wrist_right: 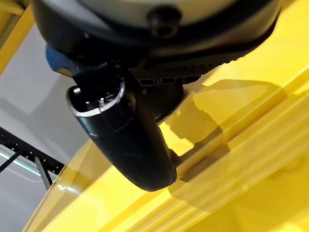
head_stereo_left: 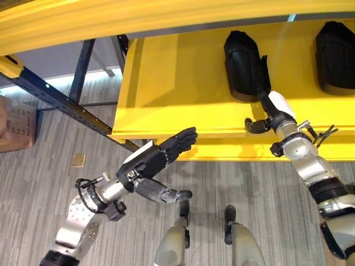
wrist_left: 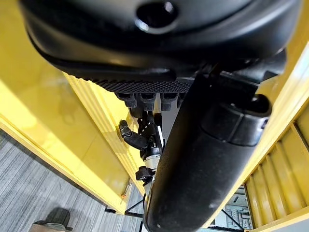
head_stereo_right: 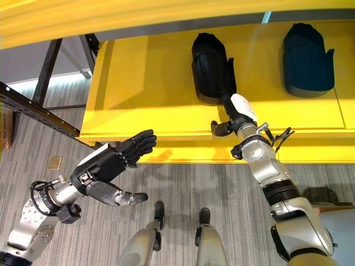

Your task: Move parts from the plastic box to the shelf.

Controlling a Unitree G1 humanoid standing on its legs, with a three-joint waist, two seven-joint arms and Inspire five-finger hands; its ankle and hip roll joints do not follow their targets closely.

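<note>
Two black moulded parts lie on the yellow shelf (head_stereo_left: 177,83): one near its middle (head_stereo_left: 241,55), the other at the right (head_stereo_left: 335,52). My right hand (head_stereo_left: 274,113) reaches over the shelf's front edge. Its fingers lie straight along the middle part's right side, touching it, and its thumb hangs over the edge. My left hand (head_stereo_left: 152,160) is open and empty, held in the air just before and above the shelf's front edge, near its left corner. In the left wrist view its thumb (wrist_left: 203,159) stands out against the shelf, with my right hand (wrist_left: 145,135) beyond.
An upper yellow beam (head_stereo_left: 138,19) crosses above the shelf. A blue rack rail (head_stereo_left: 55,97) slants across the left. A cardboard box (head_stereo_left: 16,124) stands on the grey floor at far left, with a small brown tile (head_stereo_left: 78,160) nearby. The shelf's left half is bare.
</note>
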